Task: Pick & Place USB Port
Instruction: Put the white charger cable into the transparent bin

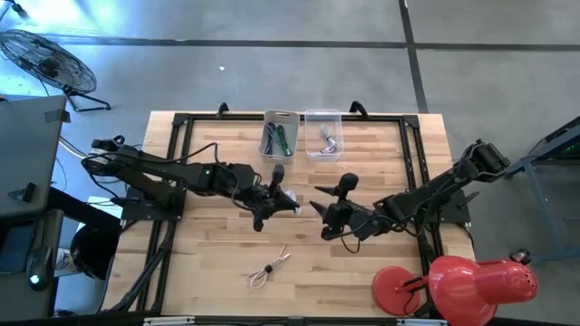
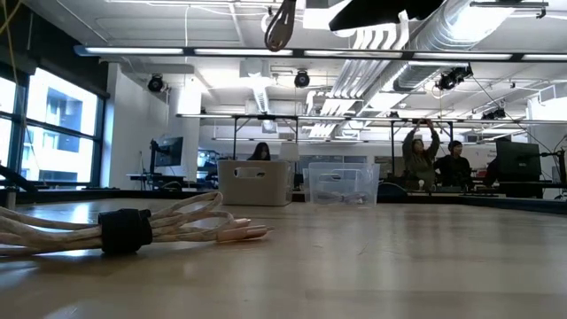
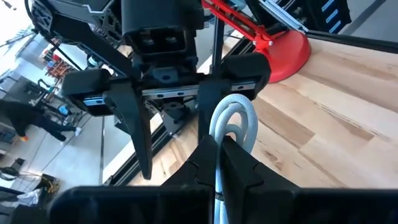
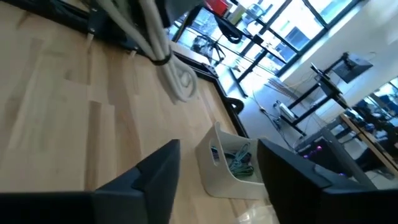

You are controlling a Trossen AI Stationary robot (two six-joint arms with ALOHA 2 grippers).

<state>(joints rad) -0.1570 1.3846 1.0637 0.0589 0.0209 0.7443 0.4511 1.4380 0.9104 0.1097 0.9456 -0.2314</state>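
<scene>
1. Left hand [image 1: 272, 201]: I hold it above the middle of the surface [image 1: 208, 263], clenched on a white cable [image 3: 233, 124]. In the left wrist view the looped cable rises between my two fingers [image 3: 205, 158]; in the high view a pale bundle shows at the fingertips.

2. Right hand [image 1: 319, 217]: it hovers just right of the left hand and faces it, with fingers [image 4: 155, 168] released and nothing between them. In the right wrist view the white cable hangs ahead of it, over the bare wood.

3. Progress, as I judge it: the pick is done, since the cable is lifted clear of the surface. The place is left, either a handover to the right hand or a carry to one of the bins. I cannot tell which bin is meant.

4. Bins: an opaque bin [image 1: 280, 134] holding green and dark cables and a clear bin [image 1: 323, 134] holding a small grey item stand side by side at the far edge, beyond both hands.

5. Second cable: a pinkish coiled cable [image 1: 267, 269] with a dark strap lies near the front edge, untouched.

6. Obstacles: a red lamp [image 1: 453, 282] sits at the near right corner, well clear. The two hands are close together, so I would watch for contact.
</scene>
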